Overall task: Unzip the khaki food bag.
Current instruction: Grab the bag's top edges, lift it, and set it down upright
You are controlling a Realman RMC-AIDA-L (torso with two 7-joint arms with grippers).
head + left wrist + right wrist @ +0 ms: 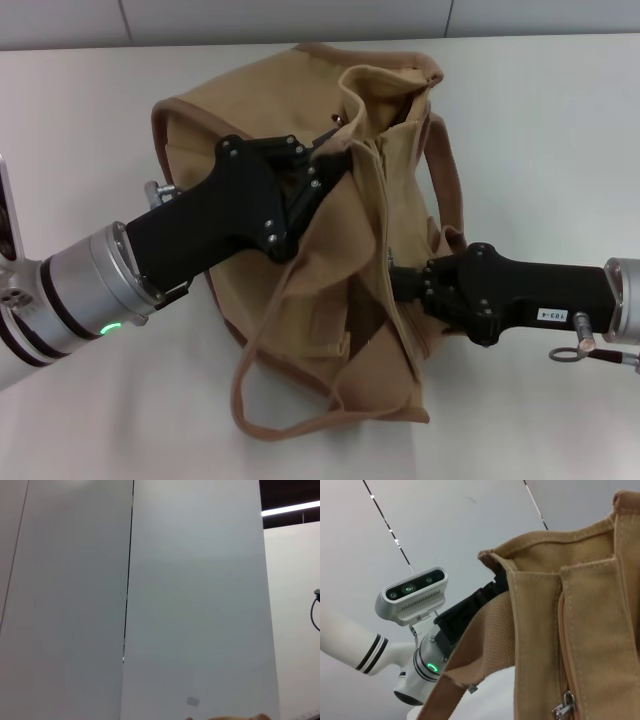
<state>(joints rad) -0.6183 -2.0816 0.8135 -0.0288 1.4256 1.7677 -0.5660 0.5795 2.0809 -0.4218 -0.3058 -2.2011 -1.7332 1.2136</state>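
**Q:** White tabletop (90, 120) under a pale wall: what lies on it, reading from left to right?

**A:** Left pincer (335, 140) first, reaching in from the left edge with its black body lying over the khaki food bag (330, 330). Its tips meet the fabric at the upper mouth of the bag, by a raised fold. The bag sits at the middle of the tabletop, slumped, one loose handle (270, 400) looping toward the near edge. Right pincer (392, 283) comes in from the right edge and presses into the bag's right flank, about halfway down.

**Q:** What is each pincer's grip?

**A:** The left appears clenched on a pinch of cloth at the bag's mouth, though the tips are partly buried in the fold. The right tips vanish into the fabric, but they are clenched.

**Q:** How far along is the unzipping?

**A:** Judged by the right wrist view, a seam that looks like the zipper line runs up a side panel with the silver zipper pull (563, 706) low on it, hanging free and not held. The bag's top edge gapes in the head view, yet whether the zipper teeth are parted cannot be made out. Probably the bag is braced and the pull not yet taken, with the drawing along its track left to do.
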